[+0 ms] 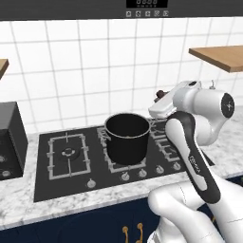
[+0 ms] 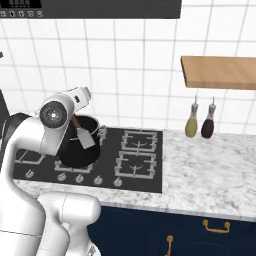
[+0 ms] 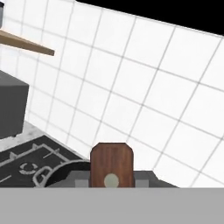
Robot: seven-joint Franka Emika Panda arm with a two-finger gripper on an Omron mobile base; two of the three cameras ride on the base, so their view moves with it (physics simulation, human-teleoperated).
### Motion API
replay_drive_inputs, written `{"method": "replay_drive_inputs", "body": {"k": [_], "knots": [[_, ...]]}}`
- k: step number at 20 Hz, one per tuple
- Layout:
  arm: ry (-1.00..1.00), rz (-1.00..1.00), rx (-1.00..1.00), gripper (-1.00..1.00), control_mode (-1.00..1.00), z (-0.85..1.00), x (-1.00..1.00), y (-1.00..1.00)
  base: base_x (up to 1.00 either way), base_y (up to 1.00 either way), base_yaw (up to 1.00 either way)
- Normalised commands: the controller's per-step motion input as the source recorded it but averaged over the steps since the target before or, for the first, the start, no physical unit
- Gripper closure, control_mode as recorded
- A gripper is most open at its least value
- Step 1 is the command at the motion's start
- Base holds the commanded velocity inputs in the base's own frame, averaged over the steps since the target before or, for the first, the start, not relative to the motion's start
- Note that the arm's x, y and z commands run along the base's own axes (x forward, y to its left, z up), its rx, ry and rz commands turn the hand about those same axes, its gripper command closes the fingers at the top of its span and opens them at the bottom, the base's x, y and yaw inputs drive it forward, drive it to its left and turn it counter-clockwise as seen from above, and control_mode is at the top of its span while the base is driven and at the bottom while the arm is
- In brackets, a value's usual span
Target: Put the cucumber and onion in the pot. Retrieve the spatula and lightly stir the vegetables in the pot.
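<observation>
The black pot [image 1: 127, 137] stands on the middle burner of the cooktop [image 1: 66, 156]. My gripper [image 2: 75, 118] hovers above the pot's right rim, shut on the brown handle of the spatula [image 2: 86, 136]. The spatula's grey blade hangs slanted beside the pot's [image 2: 77, 150] opening. In the hand view the handle's brown end [image 3: 111, 164] sits between the fingers, with the pot rim [image 3: 65, 169] beneath it. In the left base view the handle's dark tip [image 1: 161, 92] pokes out above the hand. The cucumber and onion are hidden; the pot's inside looks dark.
A black appliance [image 1: 9, 137] stands on the marble counter left of the cooktop. Two bottles [image 2: 191, 122] [image 2: 207, 124] stand by the tiled wall at the right, under a wooden shelf [image 2: 220, 72]. A bare marble counter [image 2: 210, 170] lies right of the burners.
</observation>
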Motion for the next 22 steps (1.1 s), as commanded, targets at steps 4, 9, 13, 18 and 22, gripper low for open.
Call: {"method": "replay_drive_inputs", "body": {"k": [4,9,13,18,22], "knots": [[0.00,0.00,0.14,1.00,-1.00,0.45,0.36,0.13,0.00,0.00,0.00],[0.00,0.01,0.18,1.00,-1.00,0.19,0.62,0.36,0.00,0.00,0.00],[0.01,0.00,0.06,1.00,-1.00,-0.34,0.82,0.42,0.00,0.00,0.00],[0.08,0.00,0.00,1.00,-1.00,-0.75,0.80,0.32,0.00,0.00,0.00],[0.07,0.00,0.00,1.00,-1.00,-0.72,0.78,0.26,0.00,0.00,0.00]]}}
